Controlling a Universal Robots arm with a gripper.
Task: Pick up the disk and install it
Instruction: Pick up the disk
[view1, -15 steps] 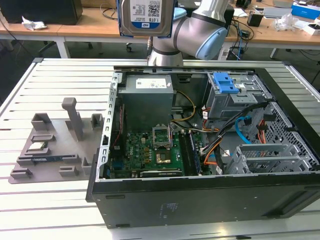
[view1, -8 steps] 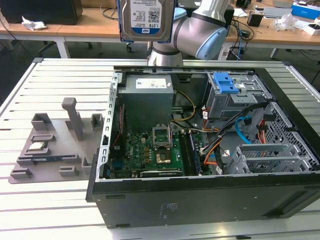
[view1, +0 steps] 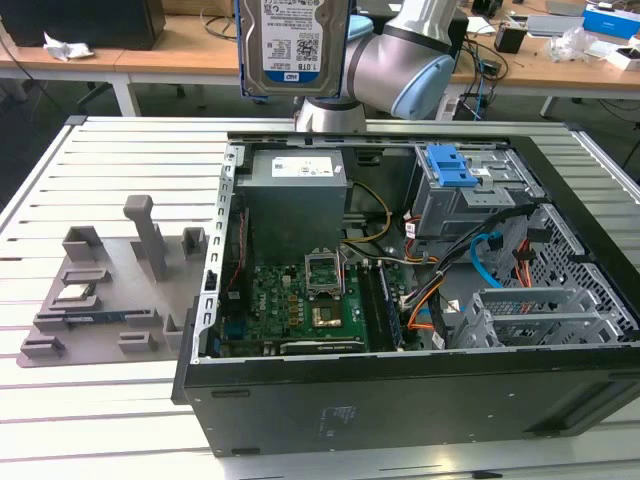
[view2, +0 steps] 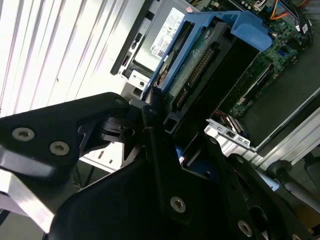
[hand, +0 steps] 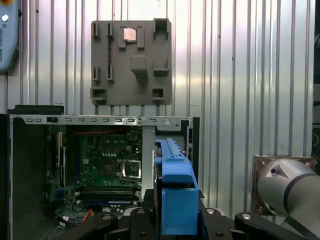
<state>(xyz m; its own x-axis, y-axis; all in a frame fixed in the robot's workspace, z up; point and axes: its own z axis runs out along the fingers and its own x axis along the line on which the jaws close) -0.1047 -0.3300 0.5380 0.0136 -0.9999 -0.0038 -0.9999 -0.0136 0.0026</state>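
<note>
The disk (view1: 293, 45) hangs high above the far edge of the open computer case (view1: 300, 400), upright, with its white-and-blue label facing the exterior view. Its bright blue bracket (view2: 235, 25) frames it in the second wrist view, where the disk's circuit-board side (view2: 200, 60) shows. In the first wrist view the bracket (hand: 175, 190) is seen edge-on over the case. My gripper (view2: 152, 117) is shut on the disk, its black fingers (view2: 95, 120) clamped against the bracket's end. The arm's grey and blue joints (view1: 400, 60) sit right behind the disk.
Inside the case lie a motherboard (view1: 300, 300), a grey power supply (view1: 295, 185) and a drive cage with a blue latch (view1: 455, 170). A grey fixture board (view1: 100, 290) holding a small silver chip (view1: 75, 293) lies on the slatted table at the exterior view's left.
</note>
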